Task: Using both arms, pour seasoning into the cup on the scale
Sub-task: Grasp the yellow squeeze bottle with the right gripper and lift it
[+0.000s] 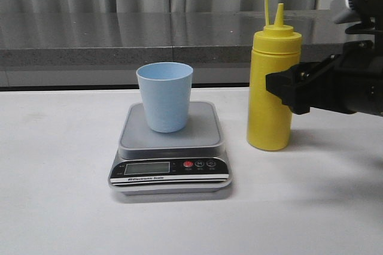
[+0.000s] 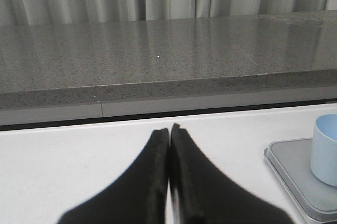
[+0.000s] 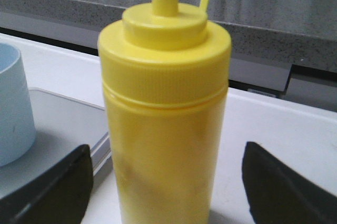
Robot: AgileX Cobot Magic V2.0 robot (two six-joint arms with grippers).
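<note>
The right tool (image 3: 166, 182) is standing released, jaws spread either side of the tall yellow plastic squeeze bottle (image 1: 273, 87), upright right of the grey scale (image 1: 170, 147) carrying the light blue plastic cup (image 1: 164, 96). The left tool (image 2: 169, 140) is clenched, empty. Grasping and pouring are remaining.

Soft, even, bright light falls from above. The table (image 1: 60, 207) is near white, with faint shadows beneath the scale (image 1: 170, 174) and bottle (image 1: 272, 87). The stone ledge (image 2: 158, 50) carries a dull sheen. In the wrist views, the close tool fingers (image 2: 158, 182) are blurred.
</note>
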